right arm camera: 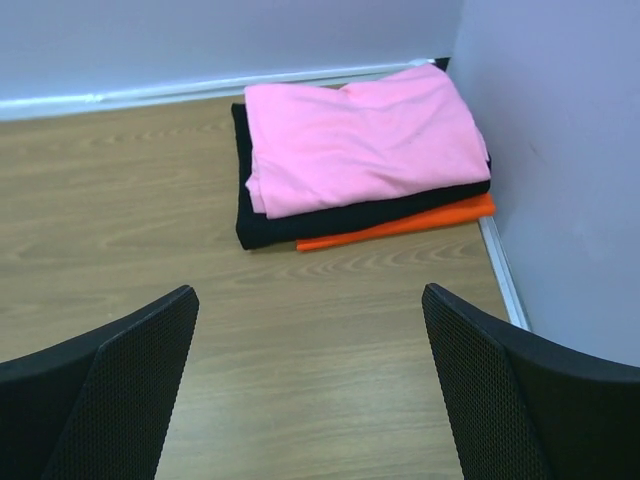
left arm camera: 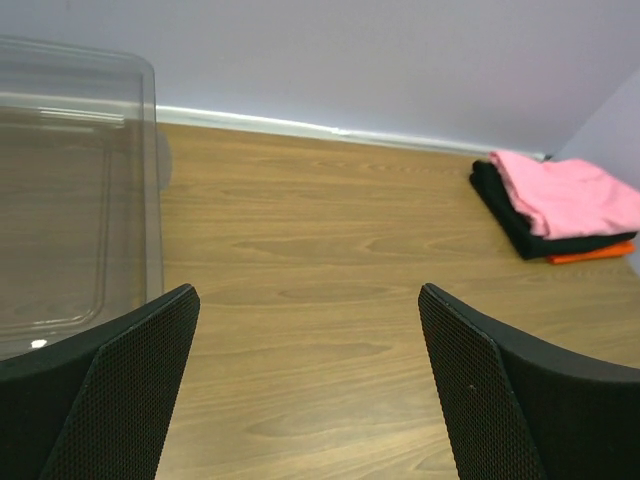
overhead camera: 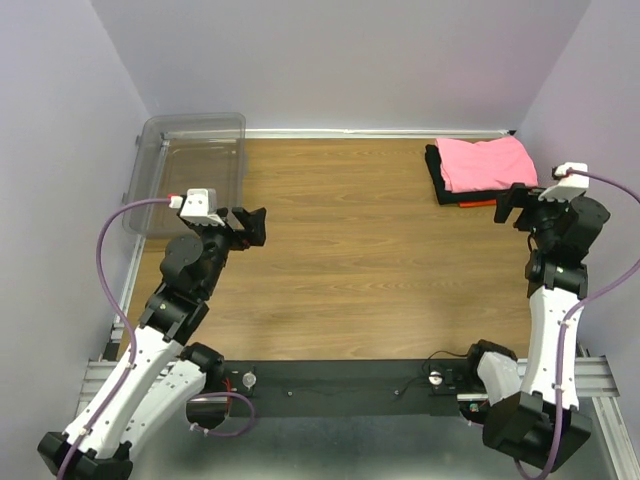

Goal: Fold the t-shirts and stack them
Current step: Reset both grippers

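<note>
Left gripper (left arm camera: 308, 300) and right gripper (right arm camera: 310, 296) gape wide; t-shirts (right arm camera: 360, 140) lie stacked well apart from the clear bin (overhead camera: 190, 122).

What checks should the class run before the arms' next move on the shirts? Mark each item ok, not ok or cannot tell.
1. Pink shirt folded and on top: ok.
2. Black shirt folded beneath it, orange shirt at the bottom: ok.
3. Edges flush: not ok; black and orange stick out beyond the pink.
4. Left gripper open and empty: ok.
5. Right gripper open, empty and apart from the shirts: ok.
6. No shirt visible in the clear bin: ok.
</note>
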Tool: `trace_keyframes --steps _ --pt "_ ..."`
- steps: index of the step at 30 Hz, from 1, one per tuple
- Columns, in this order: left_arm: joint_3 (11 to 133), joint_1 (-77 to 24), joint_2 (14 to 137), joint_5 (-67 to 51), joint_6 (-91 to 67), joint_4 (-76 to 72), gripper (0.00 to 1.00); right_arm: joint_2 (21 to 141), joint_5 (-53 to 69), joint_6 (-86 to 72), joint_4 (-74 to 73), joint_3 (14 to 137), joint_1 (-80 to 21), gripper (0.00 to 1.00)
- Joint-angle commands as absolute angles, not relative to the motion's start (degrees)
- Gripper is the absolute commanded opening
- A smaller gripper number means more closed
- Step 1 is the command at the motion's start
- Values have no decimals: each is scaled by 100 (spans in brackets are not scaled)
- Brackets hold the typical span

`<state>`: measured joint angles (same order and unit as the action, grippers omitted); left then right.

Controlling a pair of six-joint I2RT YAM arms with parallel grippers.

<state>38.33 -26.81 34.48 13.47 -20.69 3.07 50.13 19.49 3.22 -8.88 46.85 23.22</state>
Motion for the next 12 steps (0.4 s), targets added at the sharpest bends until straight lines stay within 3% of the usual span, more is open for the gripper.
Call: trace_keyframes --steps 1,5,12 --pt "3938 -2628 3402 1195 -1688 351 98 4676 1153 -527 -826 4553 2347 100" --pt "3832 -2628 3121 1160 -1538 439 98 4702 293 -703 -844 4614 2338 100" --pt "3683 -2628 2927 1186 -1477 457 98 4799 184 -458 -844 4579 2347 100"
